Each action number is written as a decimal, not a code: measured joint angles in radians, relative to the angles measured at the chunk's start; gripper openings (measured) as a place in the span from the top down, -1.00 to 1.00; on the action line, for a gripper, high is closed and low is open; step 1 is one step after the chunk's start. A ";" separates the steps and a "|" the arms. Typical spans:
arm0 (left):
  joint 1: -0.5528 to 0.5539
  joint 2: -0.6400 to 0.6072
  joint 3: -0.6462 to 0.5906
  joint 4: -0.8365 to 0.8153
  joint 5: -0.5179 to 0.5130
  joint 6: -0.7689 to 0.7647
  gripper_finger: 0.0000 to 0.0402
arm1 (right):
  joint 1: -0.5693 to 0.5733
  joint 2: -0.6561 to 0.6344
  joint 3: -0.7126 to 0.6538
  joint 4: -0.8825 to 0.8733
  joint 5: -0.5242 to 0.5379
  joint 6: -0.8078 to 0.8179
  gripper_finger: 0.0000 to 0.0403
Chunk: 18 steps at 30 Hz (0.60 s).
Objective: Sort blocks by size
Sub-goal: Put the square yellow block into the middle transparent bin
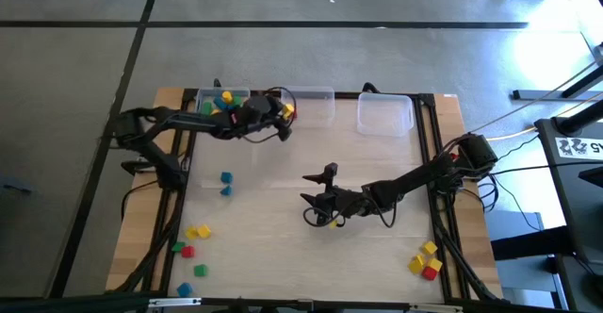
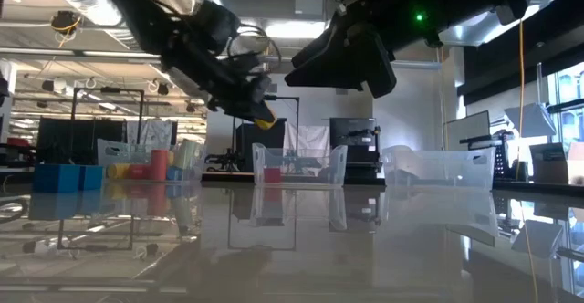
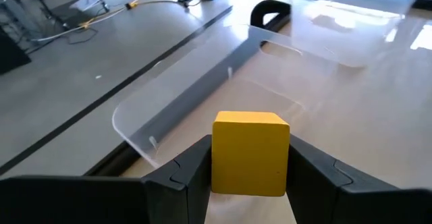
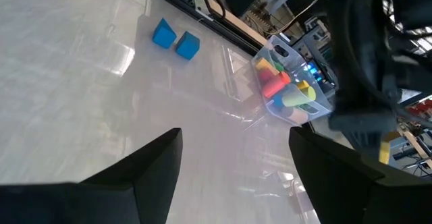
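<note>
On a pale wooden table [image 1: 283, 219] seen from above, the left gripper [image 1: 283, 115] carries a yellow block [image 1: 287, 111] at the far-edge bins, apparently to drop it into the middle bin [image 1: 316, 106], while loose blocks [image 1: 193, 247] lie scattered near the front corners. From the left wrist, the yellow block [image 3: 250, 152] sits clamped between both fingers [image 3: 182, 173] above the clear bin's rim [image 3: 145, 133], nothing blocking the drop. From the right wrist, the right gripper [image 4: 233, 163] hangs wide and empty over mid-table, two blue blocks [image 4: 175, 38] and the filled bin [image 4: 290, 86] beyond.

Bare table [image 1: 273, 209] between blue blocks [image 1: 226, 183] and right arm [image 1: 396, 189].
</note>
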 joint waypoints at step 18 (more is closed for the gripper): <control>0.039 0.190 0.142 -0.005 0.001 -0.002 0.23 | 0.000 0.000 0.000 -0.008 0.000 0.000 -0.38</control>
